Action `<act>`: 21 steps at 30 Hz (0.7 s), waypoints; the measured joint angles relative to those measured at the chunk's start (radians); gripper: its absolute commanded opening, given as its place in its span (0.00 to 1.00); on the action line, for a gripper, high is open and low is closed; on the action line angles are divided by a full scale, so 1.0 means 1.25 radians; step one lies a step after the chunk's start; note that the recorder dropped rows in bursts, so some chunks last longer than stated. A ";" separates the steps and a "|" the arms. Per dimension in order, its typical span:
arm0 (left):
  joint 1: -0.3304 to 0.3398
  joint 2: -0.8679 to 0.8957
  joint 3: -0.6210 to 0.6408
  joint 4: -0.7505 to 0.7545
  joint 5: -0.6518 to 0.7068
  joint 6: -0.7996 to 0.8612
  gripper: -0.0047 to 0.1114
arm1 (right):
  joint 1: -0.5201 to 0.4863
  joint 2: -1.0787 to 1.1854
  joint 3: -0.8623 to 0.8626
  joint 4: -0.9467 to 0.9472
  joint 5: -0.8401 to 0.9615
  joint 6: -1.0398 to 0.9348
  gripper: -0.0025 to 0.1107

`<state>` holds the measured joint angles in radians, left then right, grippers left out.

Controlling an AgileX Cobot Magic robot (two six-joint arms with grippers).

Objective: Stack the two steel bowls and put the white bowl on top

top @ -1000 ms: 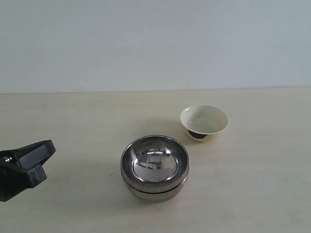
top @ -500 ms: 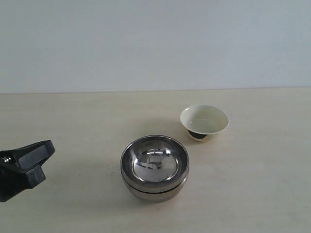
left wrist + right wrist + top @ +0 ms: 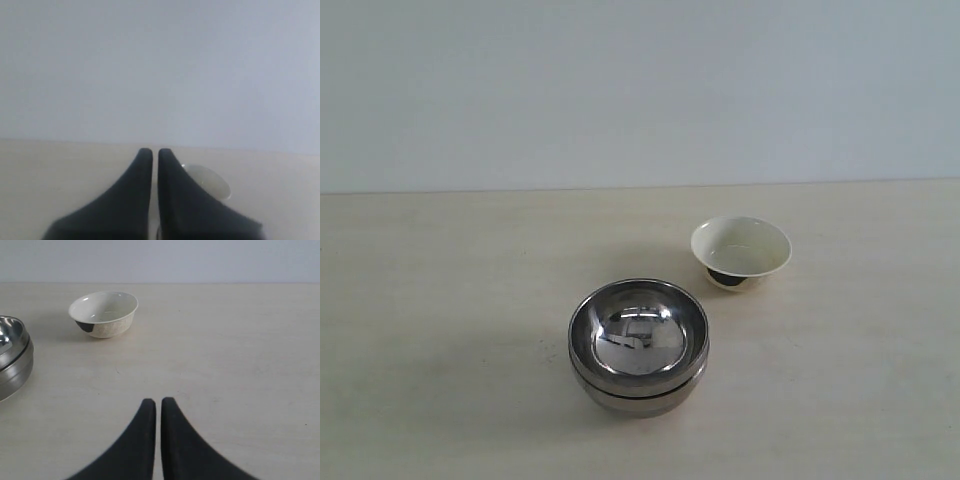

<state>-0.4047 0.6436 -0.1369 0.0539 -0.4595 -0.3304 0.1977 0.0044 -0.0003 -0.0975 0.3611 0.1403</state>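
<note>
Exterior view holds the full count: two steel bowls and one white bowl on the pale table, with no arm in sight. The steel pair is nested. The upper steel bowl sits inside the lower steel bowl, a dark seam running between their rims. This stack stands about midway between the left and right edges of the table, nearer the near edge than the far one. The white bowl stands upright and alone, apart from the stack, towards the far edge and the right edge, with a dark patch on its side.

So the first step looks done, and the step in hand is the white bowl, which has not yet been picked up.

There are two grippers, one in each wrist view. The left gripper has its fingers drawn together with only a thin slit between them, and it holds nothing. The right gripper is the same, closed on nothing and hanging over bare table. The white bowl lies ahead of it and well apart, with the steel stack beside that bowl at the picture's edge.

The next move most likely falls to the right arm. It calls for the fingers to part, one going inside the flared rim and one outside. Then comes a lift clear of the table, a carry over the stack, and a level descent into the upper steel bowl.
</note>
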 measured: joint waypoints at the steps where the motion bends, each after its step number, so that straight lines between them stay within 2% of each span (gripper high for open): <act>1: 0.016 -0.037 0.000 0.000 0.025 0.003 0.07 | 0.000 0.000 0.000 0.000 0.000 0.000 0.02; 9: 0.107 -0.267 0.006 0.000 0.136 0.008 0.07 | 0.000 0.000 0.000 0.000 0.000 0.000 0.02; 21: 0.189 -0.505 0.096 0.000 0.155 0.008 0.07 | 0.000 0.000 0.000 0.002 0.000 0.000 0.02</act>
<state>-0.1681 0.0118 -0.0171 0.0539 -0.2662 -0.3201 0.1977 0.0044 -0.0003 -0.0955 0.3611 0.1403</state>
